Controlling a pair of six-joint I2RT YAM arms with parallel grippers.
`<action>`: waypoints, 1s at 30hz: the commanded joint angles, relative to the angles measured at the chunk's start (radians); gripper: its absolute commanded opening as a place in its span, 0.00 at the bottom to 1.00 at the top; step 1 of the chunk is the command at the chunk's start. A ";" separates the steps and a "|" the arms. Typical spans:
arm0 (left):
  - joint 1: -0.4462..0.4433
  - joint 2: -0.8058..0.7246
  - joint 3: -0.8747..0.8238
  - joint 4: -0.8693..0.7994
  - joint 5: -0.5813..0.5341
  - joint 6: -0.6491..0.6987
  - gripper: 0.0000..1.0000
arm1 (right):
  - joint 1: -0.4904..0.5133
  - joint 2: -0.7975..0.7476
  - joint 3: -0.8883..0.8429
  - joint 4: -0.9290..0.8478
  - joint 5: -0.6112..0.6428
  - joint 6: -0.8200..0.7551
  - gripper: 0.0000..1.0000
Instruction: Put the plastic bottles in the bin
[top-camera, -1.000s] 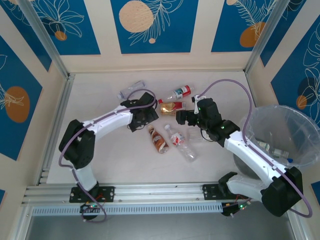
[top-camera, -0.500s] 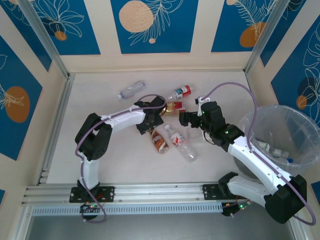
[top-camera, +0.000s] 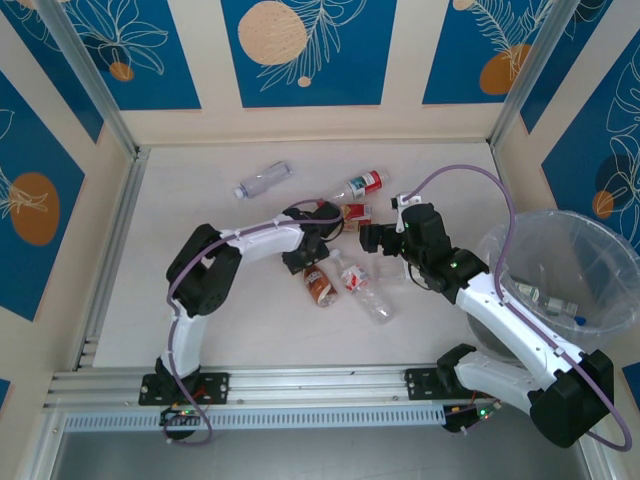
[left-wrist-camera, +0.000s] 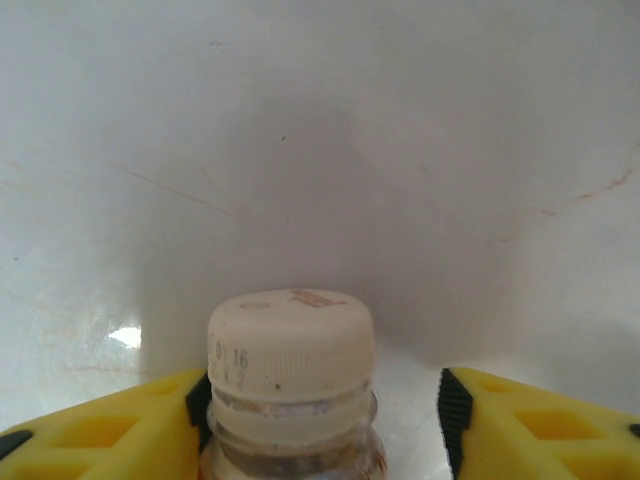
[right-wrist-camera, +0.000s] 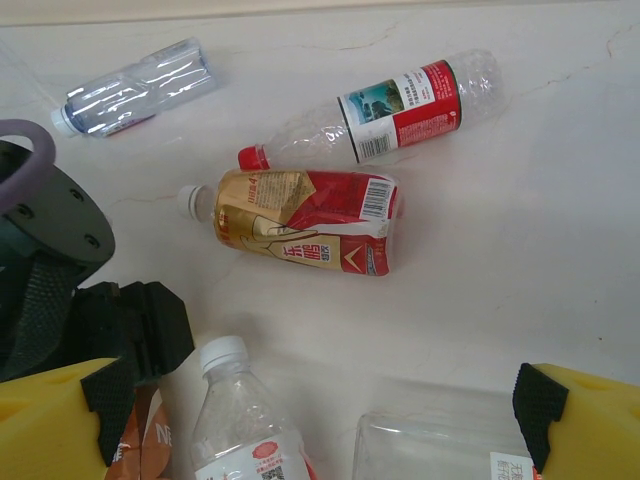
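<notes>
The brown plastic bottle with cream cap (left-wrist-camera: 290, 345) lies along the left gripper (left-wrist-camera: 325, 410), between its fingers; one touches the neck, the other does not. The right gripper (right-wrist-camera: 320, 410) is wide apart.

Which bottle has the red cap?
The clear bottle with the red-and-white label, lying just beyond the gold-and-red bottle. Its cap is red; the other caps you can see are white.

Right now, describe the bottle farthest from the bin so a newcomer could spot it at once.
Start at the bin on the right, go left past the heap of bottles in the middle. Beyond it, a clear bottle lies alone on its side near the far wall. Its nearest neighbours carry red or gold labels; it carries neither.
</notes>
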 joint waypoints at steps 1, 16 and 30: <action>-0.006 0.022 -0.007 -0.039 -0.030 -0.029 0.56 | -0.004 -0.020 -0.006 -0.004 0.015 0.010 0.99; -0.006 0.020 -0.003 -0.018 -0.059 0.037 0.15 | -0.006 -0.013 0.018 -0.015 0.026 0.010 1.00; 0.004 -0.135 -0.108 0.181 -0.042 0.272 0.00 | -0.007 -0.022 0.021 -0.038 0.023 0.062 1.00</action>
